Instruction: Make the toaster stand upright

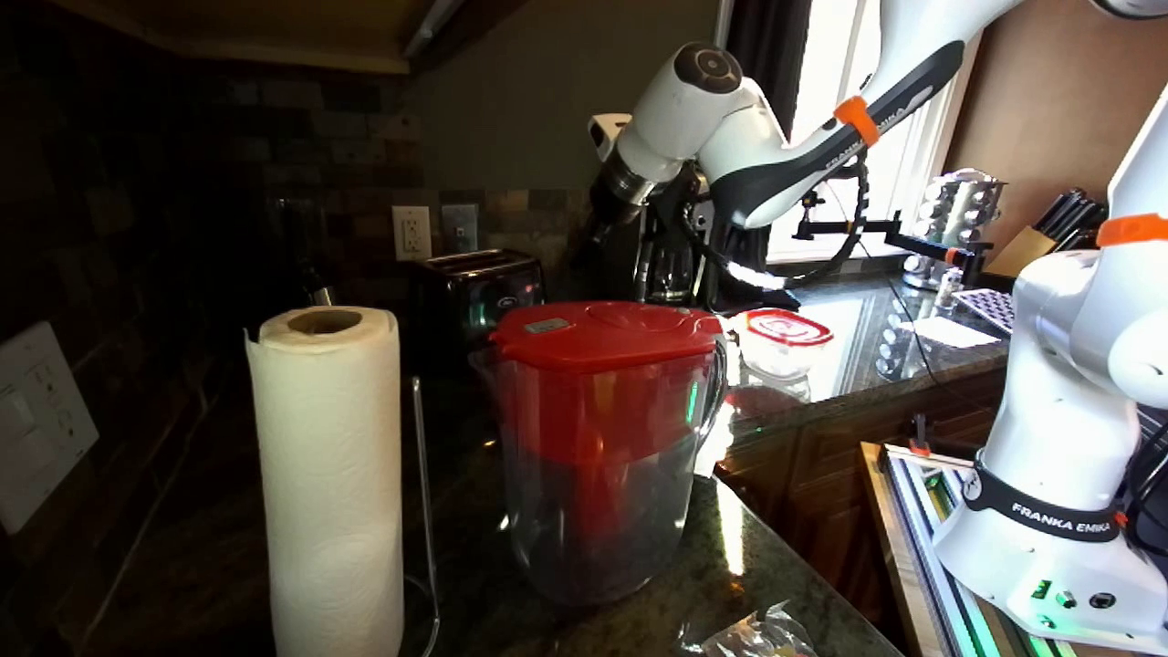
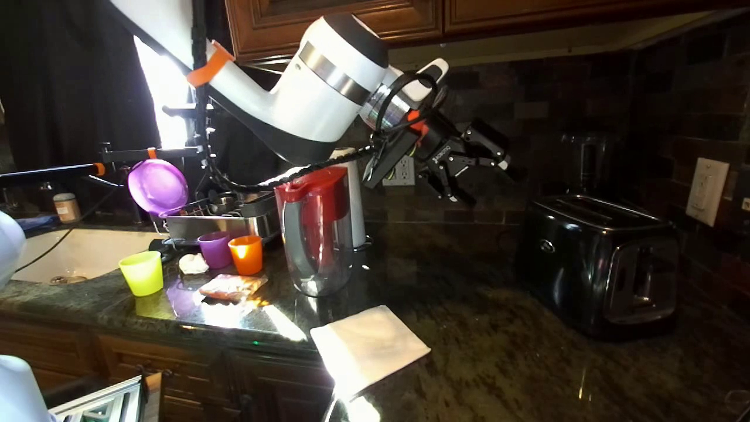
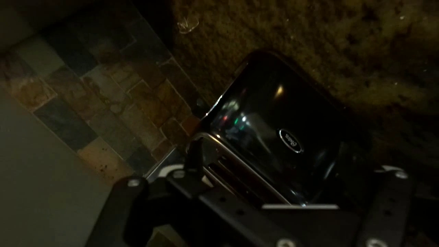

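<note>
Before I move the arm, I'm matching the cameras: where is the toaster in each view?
In an exterior view: the toaster sits left of centre, partly behind the red-lidded pitcher.
In an exterior view: the toaster sits at the right.
Wrist view: the toaster is right of centre.
Shared landmark: the oval badge on its side.

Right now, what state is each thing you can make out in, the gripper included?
Toaster: standing upright
Gripper: open, holding nothing
Pitcher: upright, lidded
Food container: lidded
Paper towel roll: standing on end
Yellow-green cup: upright
Orange cup: upright
Purple cup: upright
Purple dish: tilted
White sheet: lying flat
</note>
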Available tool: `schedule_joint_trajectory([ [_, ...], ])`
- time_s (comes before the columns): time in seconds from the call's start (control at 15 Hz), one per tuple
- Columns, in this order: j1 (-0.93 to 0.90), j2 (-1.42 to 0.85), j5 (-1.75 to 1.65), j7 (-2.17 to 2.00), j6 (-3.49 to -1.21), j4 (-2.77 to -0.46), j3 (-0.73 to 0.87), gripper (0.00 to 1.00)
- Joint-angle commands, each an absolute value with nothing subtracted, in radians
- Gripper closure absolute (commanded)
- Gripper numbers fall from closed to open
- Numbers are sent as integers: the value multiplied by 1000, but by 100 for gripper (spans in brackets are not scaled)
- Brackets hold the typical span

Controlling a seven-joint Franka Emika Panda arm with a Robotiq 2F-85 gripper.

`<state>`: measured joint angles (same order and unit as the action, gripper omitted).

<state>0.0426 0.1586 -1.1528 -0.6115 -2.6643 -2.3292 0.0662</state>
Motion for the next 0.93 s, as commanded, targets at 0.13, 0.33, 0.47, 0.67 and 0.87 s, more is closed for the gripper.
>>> schedule_joint_trajectory([
  [0.13,41,315,-847,-413,-2588,-2450,65,0],
  [0.33,43,372,-697,-350,-2568,-2479,58,0],
  [0.47,52,412,-629,-329,-2562,-2500,45,0],
  [0.67,73,468,-576,-322,-2570,-2538,19,0],
  [0.87,104,517,-564,-333,-2583,-2573,-10,0],
])
